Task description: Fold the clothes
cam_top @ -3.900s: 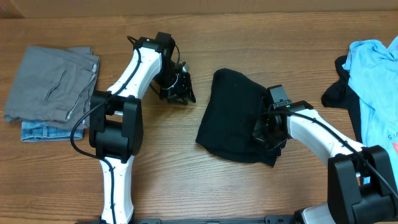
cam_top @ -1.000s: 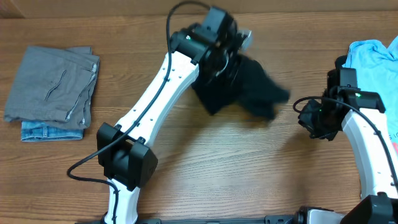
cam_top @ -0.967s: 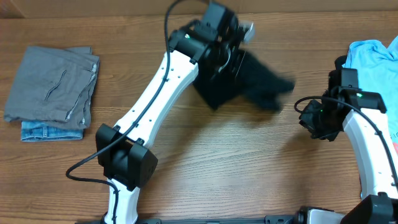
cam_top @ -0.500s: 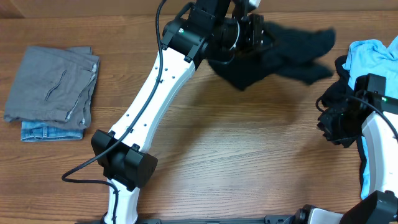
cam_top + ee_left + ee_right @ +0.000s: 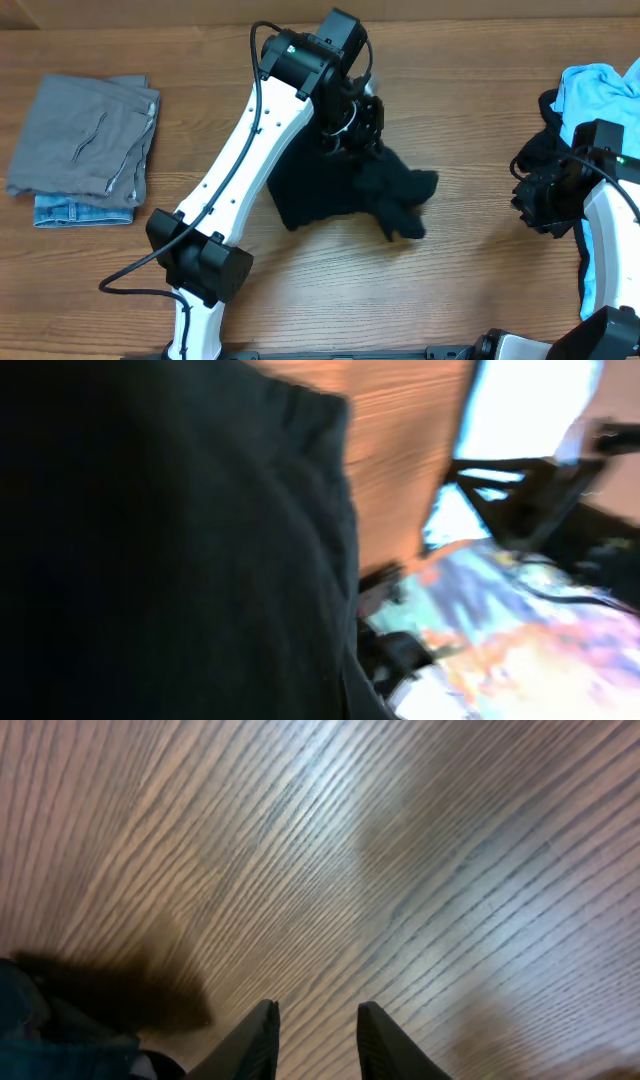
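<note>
Desk (image 5: 480,290): plain wood grain across the whole overhead view. The left arm (image 5: 255,150) ran from its base at the near edge diagonally up to the far middle of the desk. The black garment (image 5: 330,190) hung at centre. Its top was gathered up under the left wrist and the rest hung in the air above the wood, with a lobe trailing out to the right. The light blue T-shirt (image 5: 605,90) lay at the far right edge, partly cut off by the frame, with dark cloth showing just beside it. The grey piece (image 5: 85,135) lay folded at the far left, stacked on the denim piece (image 5: 70,212), whose edge showed along the near side. Both were well apart from the black garment. The right arm (image 5: 610,215) stood at the right, near the T-shirt. I read the left tool (image 5: 350,135) as clamped tight on the black garment. Its fingers were buried in cloth, and its wrist camera gave me blurred black fabric close to the lens. The right tool (image 5: 315,1040) was partly open with nothing between its fingers, over bare wood.
</note>
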`<state>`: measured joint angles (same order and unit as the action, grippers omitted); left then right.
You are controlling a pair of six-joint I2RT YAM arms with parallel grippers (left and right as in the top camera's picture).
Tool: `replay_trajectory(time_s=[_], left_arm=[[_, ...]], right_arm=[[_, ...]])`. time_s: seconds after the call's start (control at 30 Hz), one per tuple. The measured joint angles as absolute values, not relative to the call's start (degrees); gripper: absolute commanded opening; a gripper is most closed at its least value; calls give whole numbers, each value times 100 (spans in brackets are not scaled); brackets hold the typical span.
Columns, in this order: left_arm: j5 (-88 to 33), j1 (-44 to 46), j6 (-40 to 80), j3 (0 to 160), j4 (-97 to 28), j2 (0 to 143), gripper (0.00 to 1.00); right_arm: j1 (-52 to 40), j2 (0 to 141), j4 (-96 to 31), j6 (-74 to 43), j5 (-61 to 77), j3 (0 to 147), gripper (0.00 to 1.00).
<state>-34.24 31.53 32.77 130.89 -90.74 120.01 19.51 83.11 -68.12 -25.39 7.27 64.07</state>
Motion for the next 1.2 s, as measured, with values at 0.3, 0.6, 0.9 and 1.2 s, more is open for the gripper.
replay_trajectory(time_s=[0.3,0.6,0.9,1.2], left_arm=[[-2480,3225,3009,13087,-9686,11883,4],[-1752,3339,2980,13002,-9679,11526,4],[-493,3284,3114,11841,-9688,9076,4],[220,2644,3723,10768,-9708,7400,4]], right_arm=[[1951,8311,-6840,-2539,725,6407,30],[1951,8311,-6858,-2539,727,6407,30],[1951,8311,-6871,-2547,749,6407,44],[1951,8311,-6869,-2523,810,6407,100]])
